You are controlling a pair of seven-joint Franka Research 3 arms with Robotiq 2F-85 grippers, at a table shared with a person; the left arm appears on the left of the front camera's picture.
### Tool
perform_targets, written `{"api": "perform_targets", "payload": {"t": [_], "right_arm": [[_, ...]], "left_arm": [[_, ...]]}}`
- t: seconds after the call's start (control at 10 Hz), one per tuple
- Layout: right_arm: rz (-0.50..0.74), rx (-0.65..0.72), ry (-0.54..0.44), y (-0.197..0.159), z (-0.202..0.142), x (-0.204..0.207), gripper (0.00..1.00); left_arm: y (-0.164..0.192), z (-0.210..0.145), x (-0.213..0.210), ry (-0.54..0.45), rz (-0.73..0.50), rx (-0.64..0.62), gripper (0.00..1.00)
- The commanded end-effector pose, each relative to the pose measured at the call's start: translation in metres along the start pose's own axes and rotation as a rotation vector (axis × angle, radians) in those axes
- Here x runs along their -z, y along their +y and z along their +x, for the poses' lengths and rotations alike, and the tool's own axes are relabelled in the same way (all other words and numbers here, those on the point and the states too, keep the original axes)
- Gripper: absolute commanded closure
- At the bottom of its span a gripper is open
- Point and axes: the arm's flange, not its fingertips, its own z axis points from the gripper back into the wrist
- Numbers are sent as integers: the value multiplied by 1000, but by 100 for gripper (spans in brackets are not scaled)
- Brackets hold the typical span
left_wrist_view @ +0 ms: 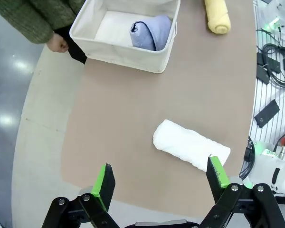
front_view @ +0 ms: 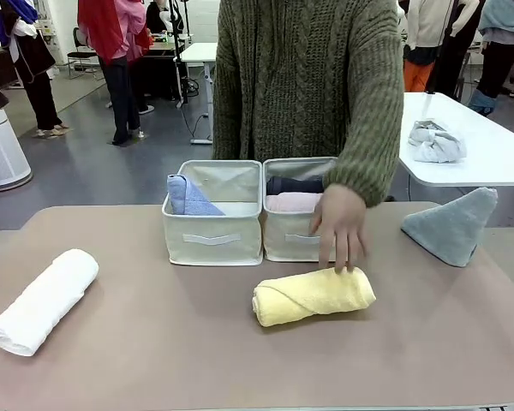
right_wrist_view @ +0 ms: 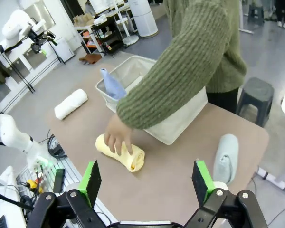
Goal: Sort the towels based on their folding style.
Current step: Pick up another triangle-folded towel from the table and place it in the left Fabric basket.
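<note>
A white towel roll (front_view: 43, 300) lies at the table's left; the same white roll (left_wrist_view: 191, 145) sits just beyond my open left gripper (left_wrist_view: 160, 179). A yellow towel roll (front_view: 313, 296) lies in front of the bins with the person's hand (front_view: 338, 224) resting on it. From the right wrist, the yellow roll (right_wrist_view: 128, 155) and hand (right_wrist_view: 116, 137) lie ahead of my open right gripper (right_wrist_view: 147, 182). A light blue cone towel (front_view: 188, 196) stands in the left bin (front_view: 212, 241). Pink (front_view: 291, 202) and dark grey (front_view: 293, 184) rolls fill the right bin (front_view: 284, 244). A grey-teal cone towel (front_view: 452, 225) stands at the right.
A shapeless grey-white cloth (front_view: 435, 143) lies on a white table (front_view: 488, 163) behind. The person's sleeve (right_wrist_view: 180, 76) crosses over the right bin. Cables and boxes (left_wrist_view: 273, 57) lie off the table's near edge. Free tabletop runs along the front.
</note>
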Motion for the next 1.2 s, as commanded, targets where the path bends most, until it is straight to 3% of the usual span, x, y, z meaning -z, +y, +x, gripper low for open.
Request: {"api": "perform_targets", "payload": {"t": [0.0,0.5,0.6,0.7,0.9,1.1], "right_arm": [[10,-1,-1,0,1,1,0],[10,-1,-1,0,1,1,0],[10,-1,-1,0,1,1,0],[10,-1,-1,0,1,1,0],[10,-1,-1,0,1,1,0],[10,-1,-1,0,1,1,0]], "left_arm": [[1,5,-5,1,-5,11,0],[0,3,-2,0,3,6,0],[13,-29,-6,-222,-55,156,0],[26,-54,-18,-424,-119,205,0],[33,-105,-22,-580,-71,253,0],[36,-150,-15,-591,-32,192,0]]}}
